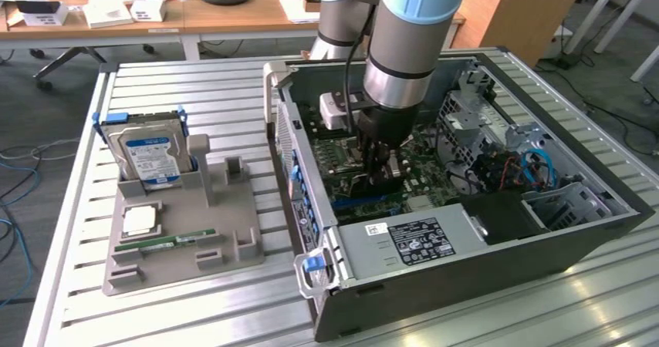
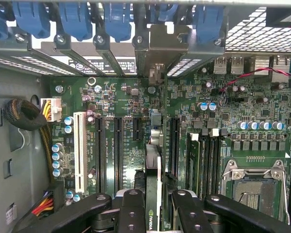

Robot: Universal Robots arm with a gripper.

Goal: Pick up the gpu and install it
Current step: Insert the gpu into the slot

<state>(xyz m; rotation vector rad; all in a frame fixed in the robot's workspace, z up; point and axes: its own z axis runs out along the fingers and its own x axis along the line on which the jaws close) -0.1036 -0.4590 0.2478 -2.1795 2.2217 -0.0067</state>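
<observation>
The gpu [image 2: 153, 170] is a thin black card seen edge-on, standing upright over the green motherboard [image 2: 126, 111] between two black expansion slots. Its silvery bracket [image 2: 157, 46] reaches up to the row of slot covers at the case's rear wall. My gripper [image 2: 153, 199] is shut on the card, one black finger [image 2: 131, 208] on each side of it. In the exterior view my gripper [image 1: 378, 179] reaches straight down into the open computer case [image 1: 576, 231], with the gpu [image 1: 363, 185] dark between its fingers just above the board.
Blue slot-cover clips [image 2: 77, 19] line the rear wall. A white slot [image 2: 79, 150] and the CPU socket [image 2: 254, 187] flank the card. The power supply [image 1: 407, 243] fills the case's near end. Outside, a grey holder [image 1: 185, 231] carries a hard drive [image 1: 150, 154] and a memory stick [image 1: 165, 243].
</observation>
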